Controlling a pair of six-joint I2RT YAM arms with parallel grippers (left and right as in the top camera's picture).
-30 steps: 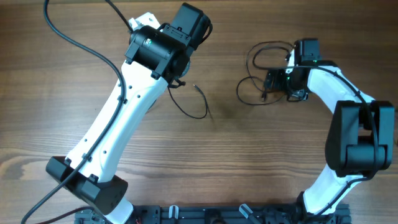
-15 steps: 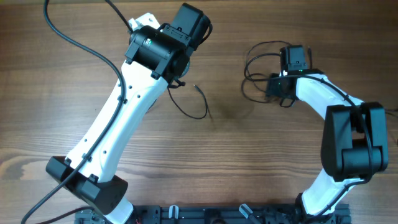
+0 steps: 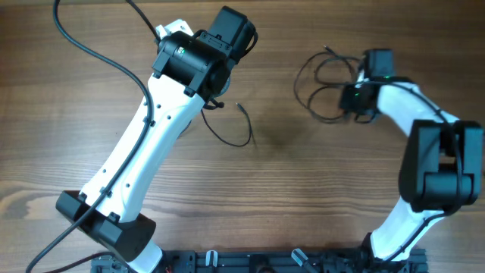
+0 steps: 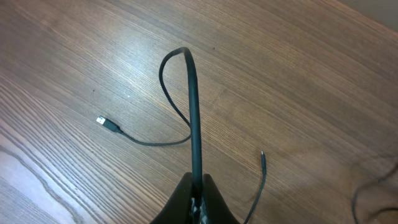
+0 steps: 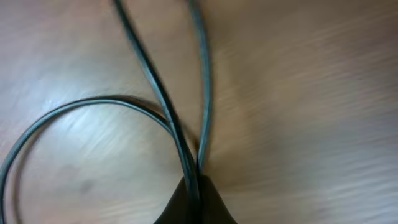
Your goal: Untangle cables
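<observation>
Left jaws are pinching one cable (image 4: 193, 99), seemingly freed and hanging well apart from the bunch (image 3: 326, 85). Right jaws are pinching two of the bunch's strands, and its loops are looking tangled.

Table (image 3: 303, 189): brown wood-grain top, smooth, soft satin sheen with light glare patches. Cables (image 4: 194, 106): thin black cords, smooth rubbery-looking jackets with a slight gloss; the one plug tip (image 4: 102, 121) that shows clearly looks like bright metal. Arm shells (image 3: 144, 152) are glossy white plastic, joint housings (image 3: 191, 61) matt black plastic.
</observation>
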